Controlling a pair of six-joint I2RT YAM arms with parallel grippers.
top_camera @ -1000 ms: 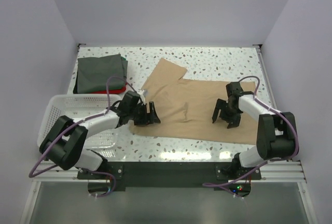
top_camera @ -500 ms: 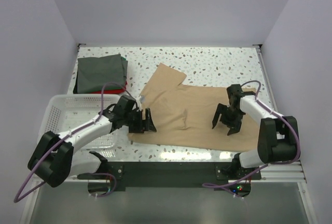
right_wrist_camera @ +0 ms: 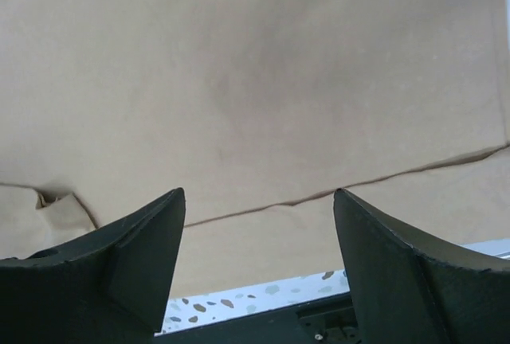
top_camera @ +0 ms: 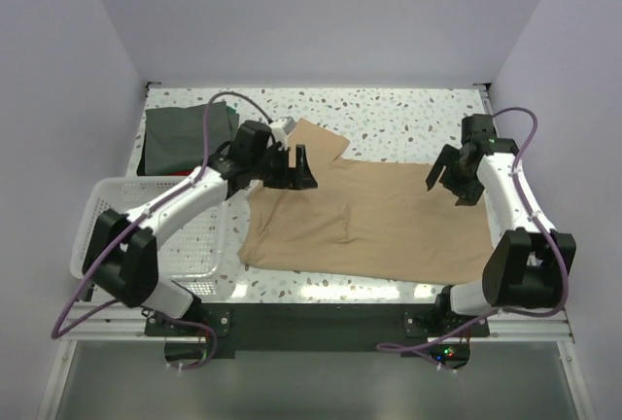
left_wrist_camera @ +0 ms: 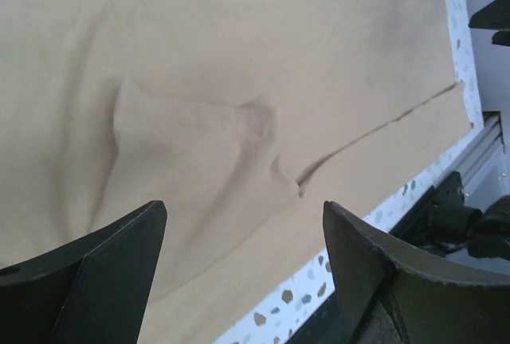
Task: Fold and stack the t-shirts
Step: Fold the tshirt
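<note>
A tan t-shirt (top_camera: 369, 221) lies spread on the speckled table, one sleeve pointing to the far left; it fills the left wrist view (left_wrist_camera: 239, 65) and the right wrist view (right_wrist_camera: 255, 81). A folded dark grey-green t-shirt (top_camera: 185, 136) sits at the far left on a red one whose edge barely shows. My left gripper (top_camera: 297, 169) is open and empty above the tan shirt's far left shoulder. My right gripper (top_camera: 450, 185) is open and empty above the shirt's far right corner.
A white mesh basket (top_camera: 107, 208) stands at the near left beside the left arm. The table's near edge and a black rail (top_camera: 321, 315) run along the front. White walls enclose the table on the sides and back.
Both arms have lifted from the near part of the tan shirt and swung toward its far edge, left gripper to the far left, right gripper to the far right. Both stay open.
</note>
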